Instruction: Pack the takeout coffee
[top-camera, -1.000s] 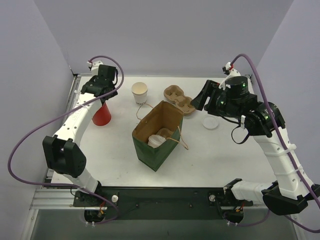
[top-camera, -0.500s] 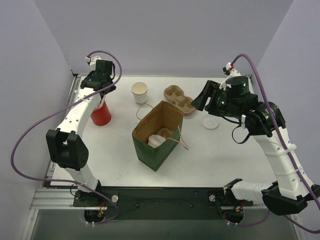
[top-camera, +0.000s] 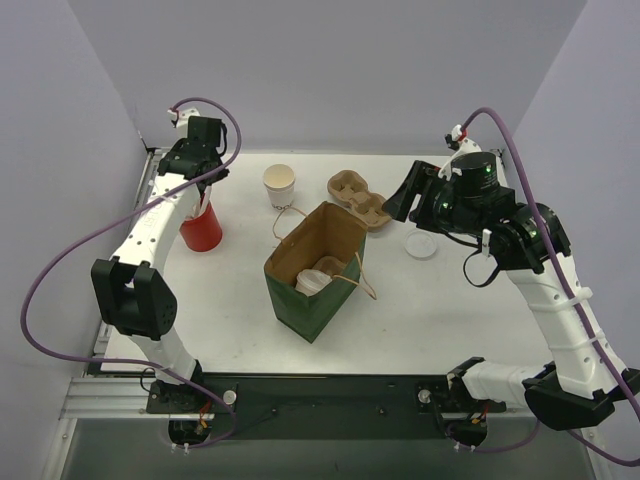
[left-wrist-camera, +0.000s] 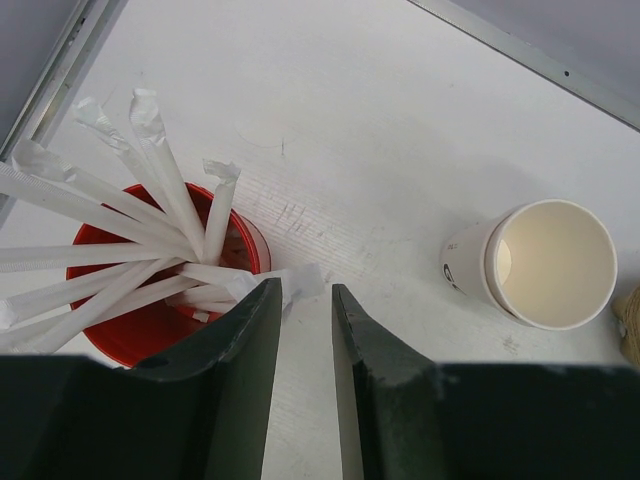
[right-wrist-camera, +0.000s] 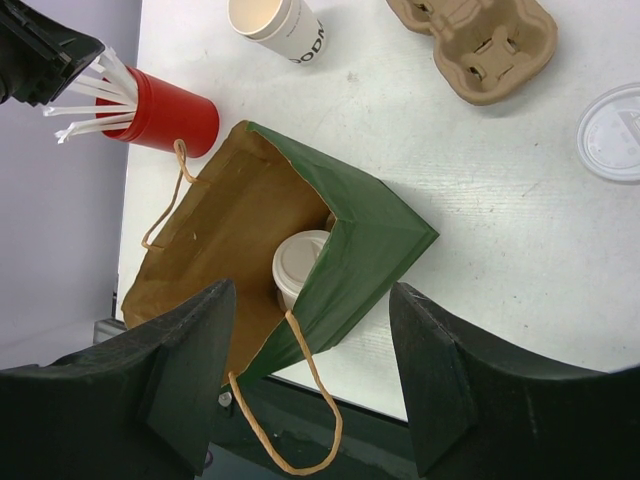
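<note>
Top external view: a stack of empty white paper cups stands upright at the far side of the bench (top-camera: 230, 310). It is between the red cup of straws (top-camera: 200, 230) and the brown pulp carrier (top-camera: 360, 198). The left gripper (top-camera: 205, 193) hangs over the red cup, near the paper cups but apart from them. The right gripper (top-camera: 398, 203) is on the other side of the carrier, well apart from the paper cups.

Left wrist view: the fingers (left-wrist-camera: 250, 370) stand a little apart and the bench shows between them. A straw's paper end (left-wrist-camera: 295, 282) lies at the mouth of the gap. The paper cups stand off to the right in this picture, untouched.

Right wrist view: the gripper is spread wide and empty above the green bag (right-wrist-camera: 370, 225), which holds the takeout coffee, a lidded cup (right-wrist-camera: 298, 262). The paper cups are at the top edge, far from the fingers.
</note>
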